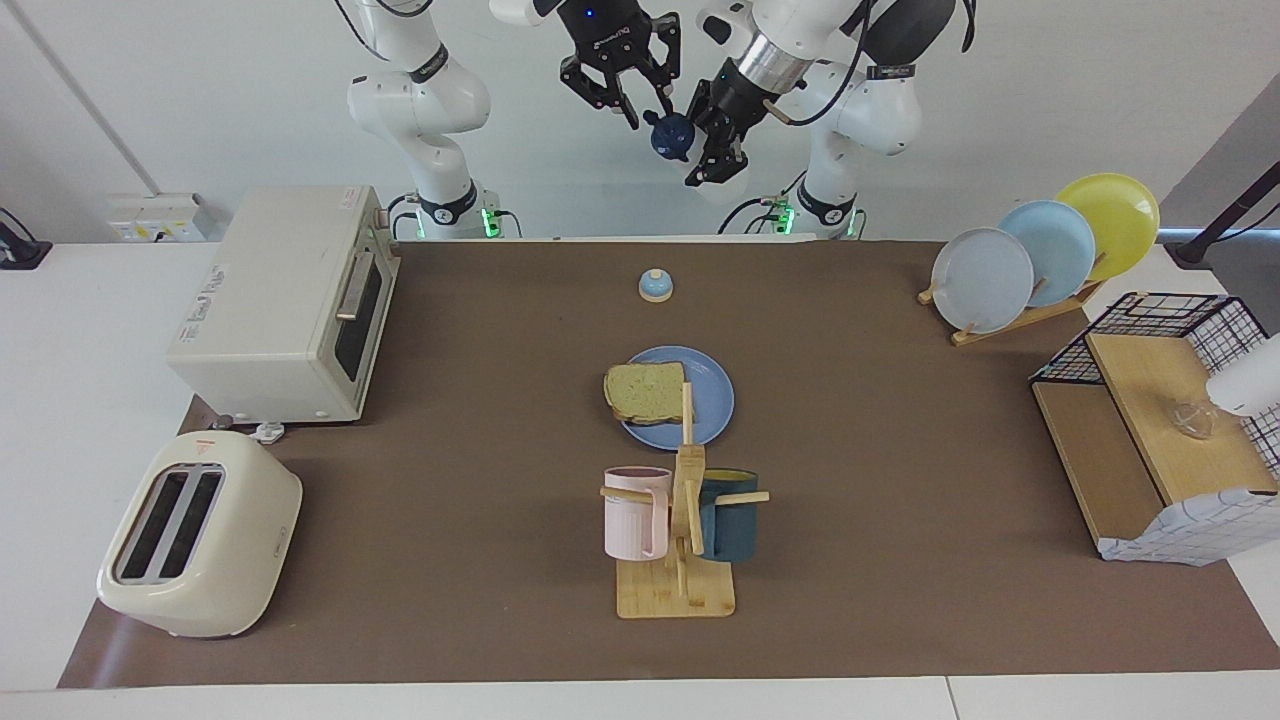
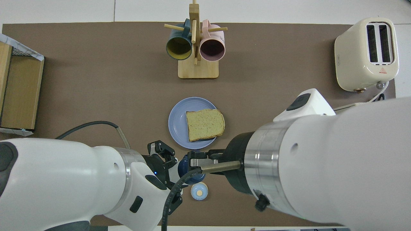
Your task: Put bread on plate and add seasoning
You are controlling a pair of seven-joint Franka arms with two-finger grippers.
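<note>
Both arms are built of glossy white rounded shells, jointed by black rings, with a brushed silver band at each wrist ahead of a black end section. The right gripper [image 1: 622, 78] and the left gripper [image 1: 712, 140] are black angular assemblies; a small blue light glows on the left one. Black cables loop along the arms, and green lights shine at both bases.
</note>
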